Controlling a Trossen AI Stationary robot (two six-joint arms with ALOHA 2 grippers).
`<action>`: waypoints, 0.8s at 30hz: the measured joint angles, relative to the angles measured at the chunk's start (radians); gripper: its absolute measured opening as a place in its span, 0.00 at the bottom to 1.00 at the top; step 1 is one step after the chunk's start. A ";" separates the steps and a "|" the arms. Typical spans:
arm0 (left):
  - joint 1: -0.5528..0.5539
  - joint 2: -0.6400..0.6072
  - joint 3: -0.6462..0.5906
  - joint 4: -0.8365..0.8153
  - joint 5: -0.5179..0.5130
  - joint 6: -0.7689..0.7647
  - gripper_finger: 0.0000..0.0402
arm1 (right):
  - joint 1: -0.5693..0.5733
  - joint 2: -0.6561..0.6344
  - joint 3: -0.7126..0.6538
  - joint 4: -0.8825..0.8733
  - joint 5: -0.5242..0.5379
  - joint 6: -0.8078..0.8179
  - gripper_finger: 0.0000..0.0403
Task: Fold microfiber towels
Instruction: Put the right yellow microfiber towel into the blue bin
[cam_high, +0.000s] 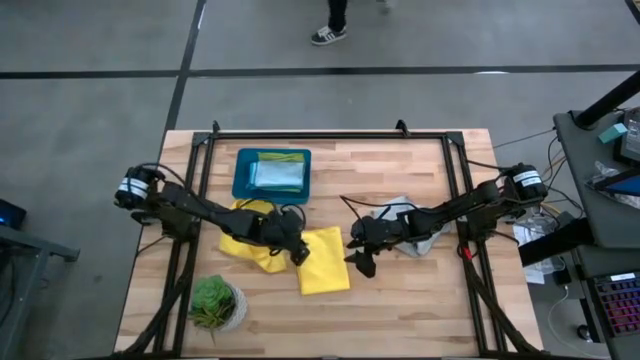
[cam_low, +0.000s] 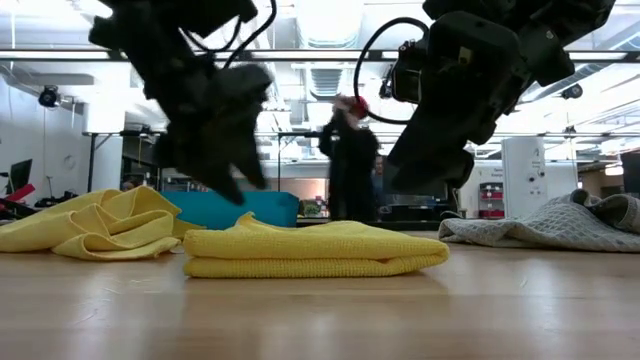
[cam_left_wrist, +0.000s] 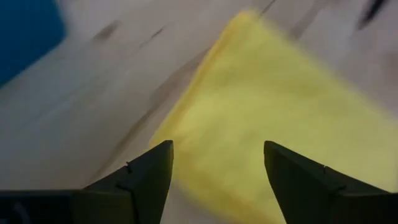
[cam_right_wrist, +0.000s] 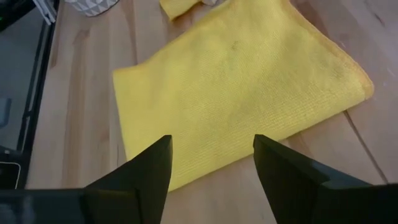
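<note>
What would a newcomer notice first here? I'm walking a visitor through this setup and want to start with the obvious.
Probably the folded yellow towel lying flat near the table's middle, with the left gripper and right gripper open on either side of it. Next, a crumpled yellow towel to its left, a grey towel to its right, and the teal tray behind holding folded cloths.

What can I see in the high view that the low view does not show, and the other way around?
Only the high view shows the potted plant and the folded cloths inside the teal tray. Only the low view shows the head and upper body of a person standing in the room behind the table. Both show the folded yellow towel, the crumpled yellow towel, the grey towel, and both grippers raised above the table.
</note>
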 joint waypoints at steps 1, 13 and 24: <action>0.000 -0.001 0.003 -0.056 -0.002 -0.017 0.59 | 0.000 0.000 0.000 0.001 0.000 -0.005 0.53; 0.000 0.063 -0.027 0.019 0.006 -0.093 0.58 | 0.000 0.000 -0.003 0.001 0.053 -0.042 0.53; -0.003 0.147 -0.001 0.087 0.047 -0.084 0.40 | 0.000 0.000 -0.022 0.002 0.054 -0.001 0.53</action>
